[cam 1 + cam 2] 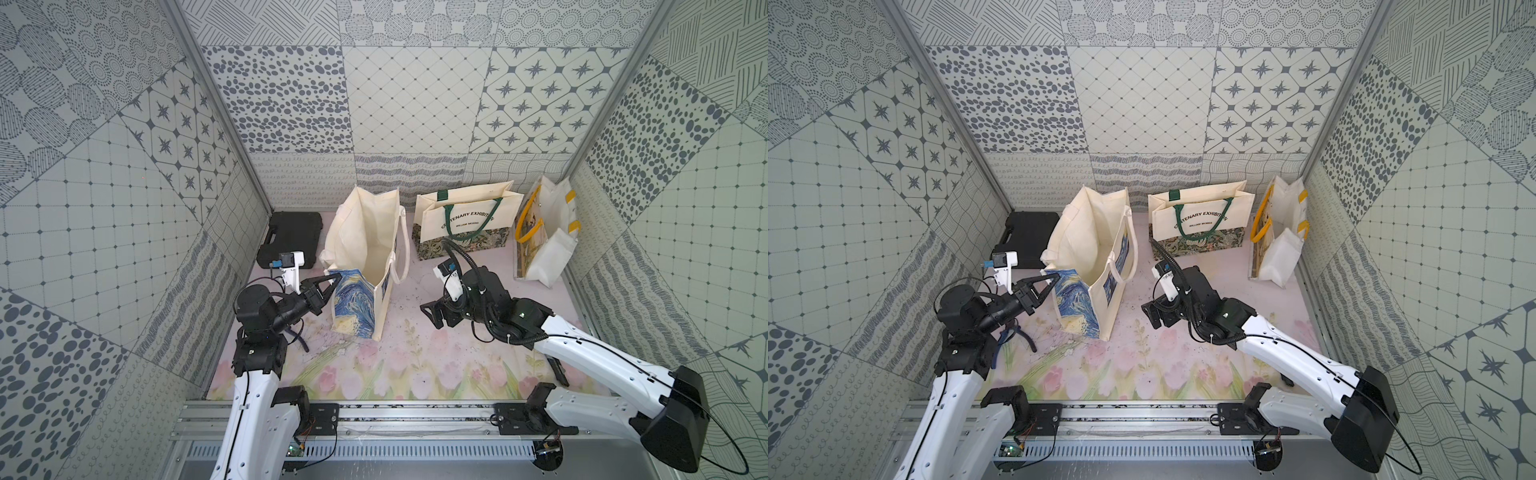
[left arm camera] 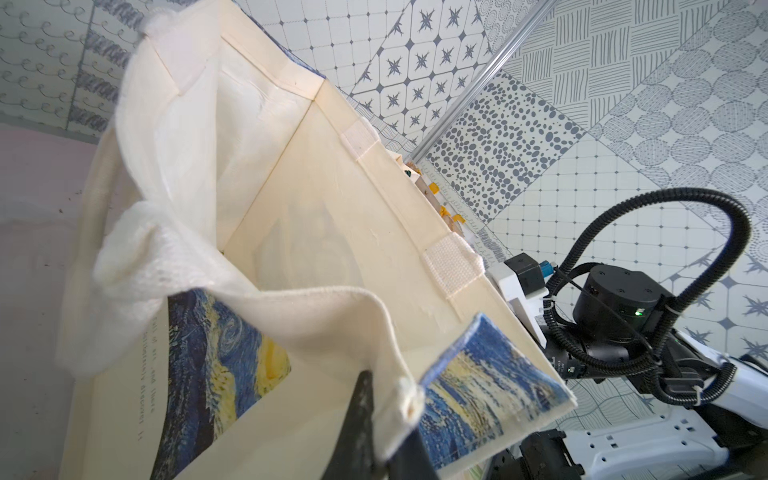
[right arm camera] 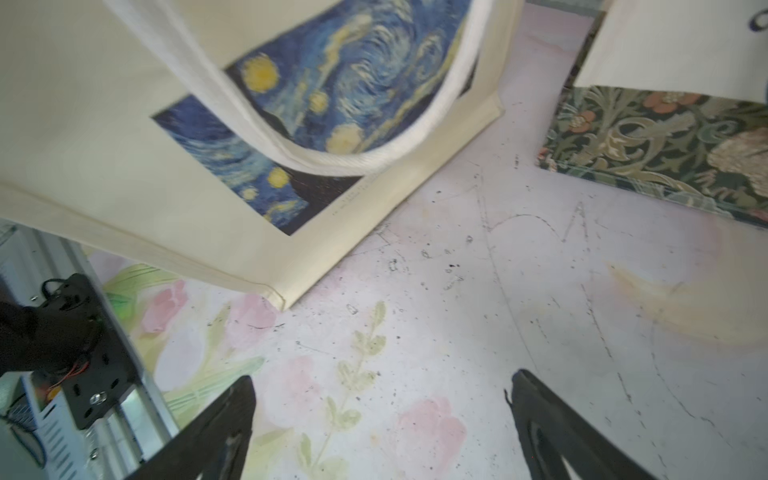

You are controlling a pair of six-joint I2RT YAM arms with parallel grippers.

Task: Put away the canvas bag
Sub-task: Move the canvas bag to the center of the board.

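Observation:
The canvas bag (image 1: 365, 249) (image 1: 1088, 245), cream with a blue starry-night print, stands upright and gaping open on the floral mat in both top views. My left gripper (image 1: 332, 286) (image 1: 1054, 279) is shut on the near corner of its rim; in the left wrist view the dark fingers (image 2: 361, 407) pinch the folded cream hem of the bag (image 2: 291, 208), the gripper (image 2: 388, 415) clamped on it. My right gripper (image 1: 432, 316) (image 1: 1152, 313) hovers open to the right of the bag, apart from it. The right wrist view shows that gripper (image 3: 381, 376) holding nothing over the mat, the bag's printed side (image 3: 124, 124) beyond it.
A black case (image 1: 291, 237) lies at the back left to the left of the bag. A cream tote with green handles (image 1: 465, 224) and a yellow-handled bag (image 1: 544, 232) stand at the back right. Blue-handled pliers (image 1: 1013, 336) lie by the left arm. Patterned walls enclose three sides.

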